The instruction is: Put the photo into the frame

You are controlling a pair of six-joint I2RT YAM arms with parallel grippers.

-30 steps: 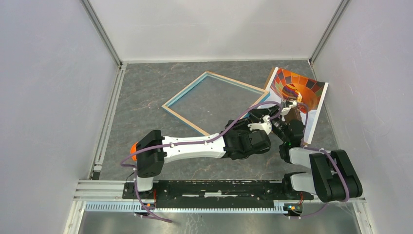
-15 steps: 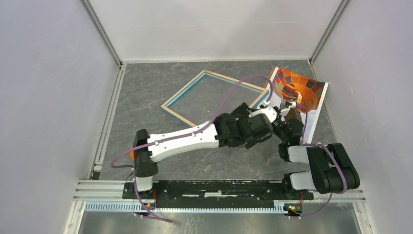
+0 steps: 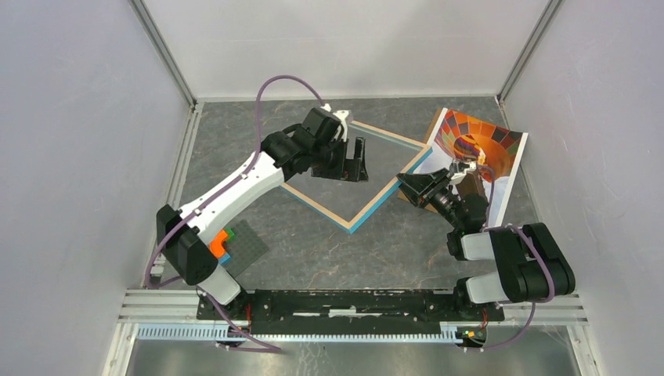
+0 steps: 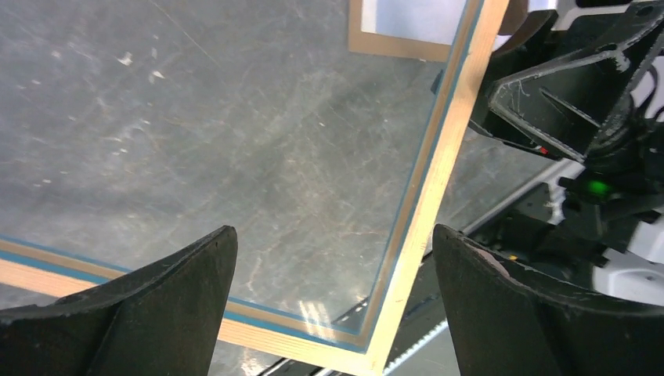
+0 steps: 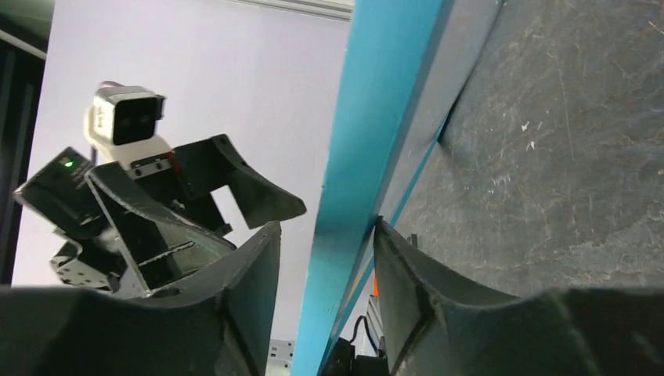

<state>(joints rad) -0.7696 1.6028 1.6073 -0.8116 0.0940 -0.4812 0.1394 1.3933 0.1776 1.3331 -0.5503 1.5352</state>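
The frame [image 3: 383,197] is in mid-table, light wood side up, with blue showing along its right edge; that edge looks raised off the table. My right gripper [image 3: 409,182] straddles that blue edge [image 5: 368,117]. Its right finger [image 5: 399,274] touches the edge, while the left finger stands apart, so the gripper [image 5: 325,227] is open. My left gripper [image 3: 347,162] hovers wide open over the see-through middle, and the wooden bar [image 4: 438,172] and near corner are visible in its view [image 4: 333,235]. The photo [image 3: 481,145] of the orange balloon lies face up at the back right.
A brown cardboard board [image 3: 405,197] sticks out from under the photo, beneath my right wrist. A grey plate [image 3: 247,247] with small coloured blocks sits near the left arm's base. Walls enclose the table on the left, back and right.
My left arm swung from beside the right gripper to the back left over the frame, and its jaws opened wide. The frame's right edge stayed raised. The right jaws widened.
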